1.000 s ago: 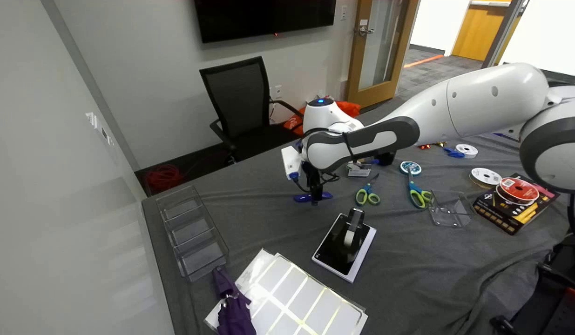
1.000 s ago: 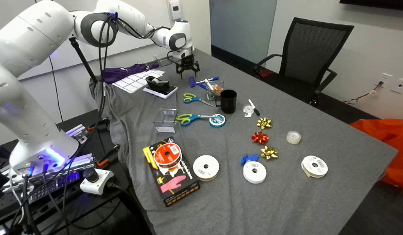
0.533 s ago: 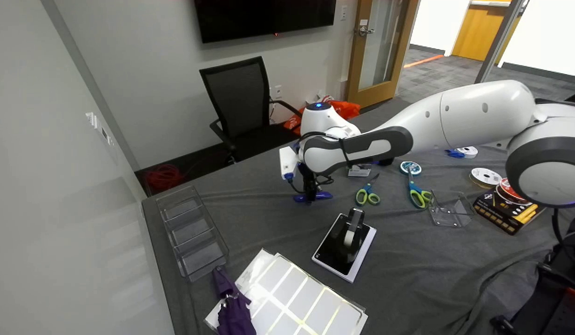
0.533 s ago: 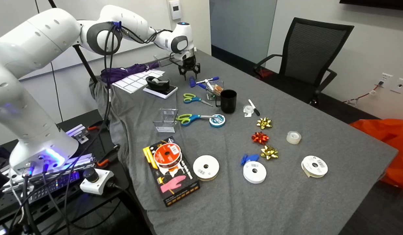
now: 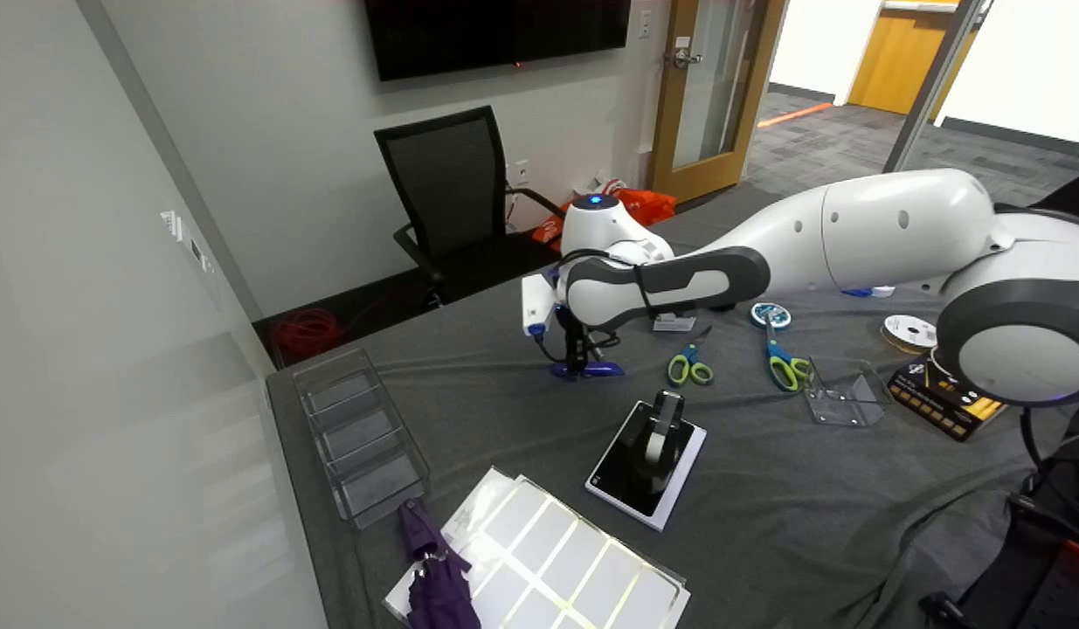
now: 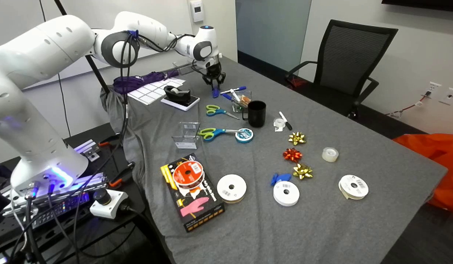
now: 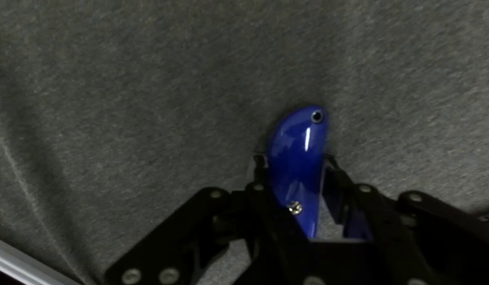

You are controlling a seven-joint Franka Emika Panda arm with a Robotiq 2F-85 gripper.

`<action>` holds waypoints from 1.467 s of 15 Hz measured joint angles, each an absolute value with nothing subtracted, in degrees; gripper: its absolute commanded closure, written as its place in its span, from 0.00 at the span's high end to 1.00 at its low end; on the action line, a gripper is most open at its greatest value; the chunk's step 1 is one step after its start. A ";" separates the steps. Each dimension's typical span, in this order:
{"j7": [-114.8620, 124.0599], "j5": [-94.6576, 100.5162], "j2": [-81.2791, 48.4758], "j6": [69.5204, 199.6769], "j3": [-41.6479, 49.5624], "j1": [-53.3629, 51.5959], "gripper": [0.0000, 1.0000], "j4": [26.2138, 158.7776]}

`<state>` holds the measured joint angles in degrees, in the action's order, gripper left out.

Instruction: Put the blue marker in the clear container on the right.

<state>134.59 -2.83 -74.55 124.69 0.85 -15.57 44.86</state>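
Parted only by its width, the fingers [image 7: 264, 198] grip a glossy blue object [image 7: 297, 166] (a screw [image 7: 295, 208] shows in it).

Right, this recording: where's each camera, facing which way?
Exterior view: raised, looking down across the table towards a chair; the arm enters at picture right.
Exterior view: raised near the robot base, looking out over the table; base and arm at picture left.
Wrist view: at the arm's end, facing down at a blue object between the jaws.
Both exterior views share table, arm, chair.
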 measured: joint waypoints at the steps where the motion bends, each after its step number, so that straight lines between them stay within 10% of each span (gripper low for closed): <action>1: 134.71 -2.83 -74.83 124.20 0.85 -15.57 0.11 44.29; 22: 120.10 -3.71 -63.87 106.90 -0.90 -12.96 0.11 43.12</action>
